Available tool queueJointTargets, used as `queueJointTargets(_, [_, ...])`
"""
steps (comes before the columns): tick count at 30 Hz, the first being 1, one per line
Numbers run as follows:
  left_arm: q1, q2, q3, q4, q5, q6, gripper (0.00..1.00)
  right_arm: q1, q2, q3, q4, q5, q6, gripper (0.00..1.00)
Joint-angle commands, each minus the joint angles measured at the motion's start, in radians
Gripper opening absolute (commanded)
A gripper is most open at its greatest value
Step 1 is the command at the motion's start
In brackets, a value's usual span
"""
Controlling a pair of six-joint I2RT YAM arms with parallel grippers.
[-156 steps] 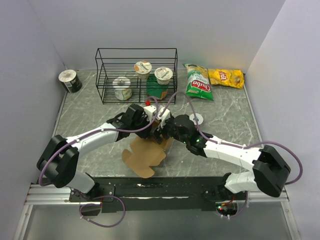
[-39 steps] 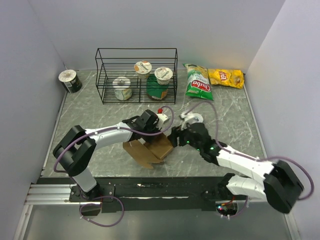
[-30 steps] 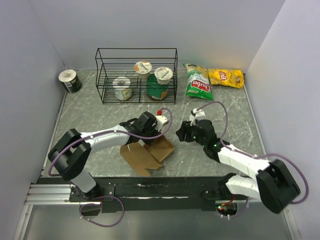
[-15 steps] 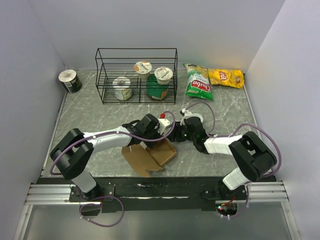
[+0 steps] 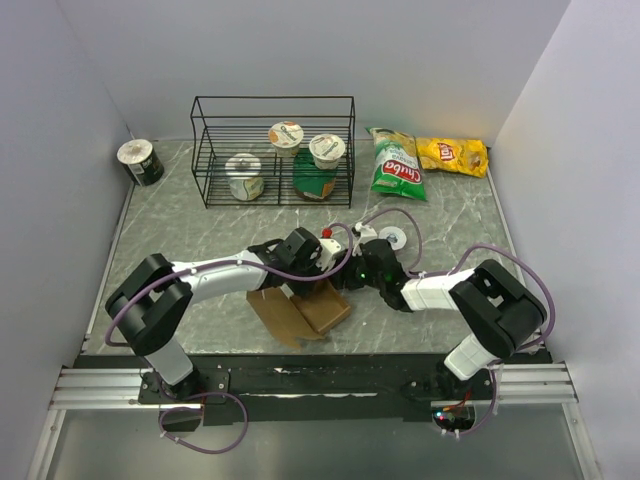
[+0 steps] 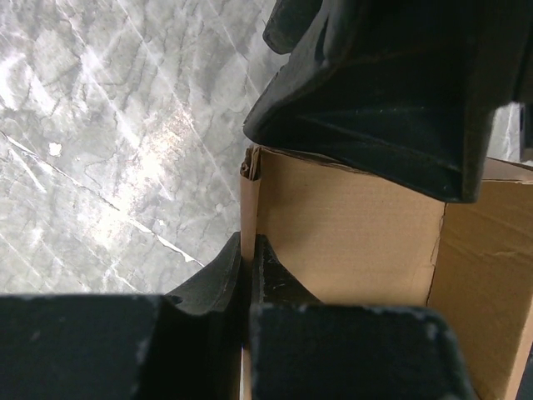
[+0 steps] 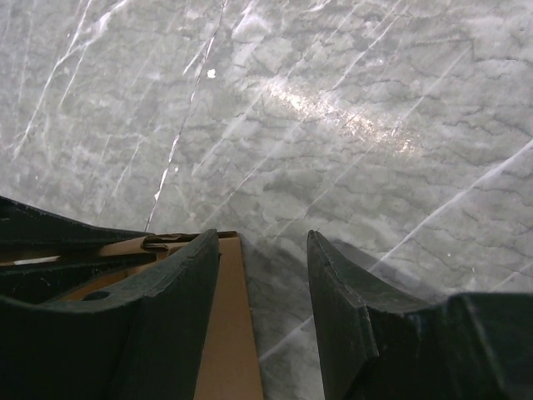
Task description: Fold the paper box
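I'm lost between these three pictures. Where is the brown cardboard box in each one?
Top external: the paper box lies at the centre, just below the middle.
Left wrist: the paper box fills the centre-right.
Right wrist: the paper box shows at the bottom, left of centre.
Shared landmark: the grey marble table beneath it.

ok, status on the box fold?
Left pincer shut on a box wall. Right pincer open at the box's edge. Box part-folded, one flap flat. Rack well behind.
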Motion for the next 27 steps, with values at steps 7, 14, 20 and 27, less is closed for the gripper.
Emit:
queueJointTargets(7, [-0.014, 0.043, 0.032, 0.036, 0.057, -0.009, 0.02, 0.1, -0.01, 0.072, 0.068, -0.058, 0.098, 0.54])
queueJointTargets(14, [-0.018, 0.058, 0.041, 0.028, 0.065, -0.012, 0.05, 0.123, -0.01, 0.076, 0.059, -0.048, 0.1, 0.54])
queueJointTargets(20, [-0.022, 0.057, 0.041, 0.013, 0.019, 0.002, 0.01, 0.113, -0.036, 0.069, -0.029, 0.002, 0.104, 0.57])
queueJointTargets(27, [-0.022, -0.003, 0.016, 0.019, -0.009, 0.048, 0.01, 0.004, -0.318, -0.08, -0.193, 0.083, 0.046, 0.7])
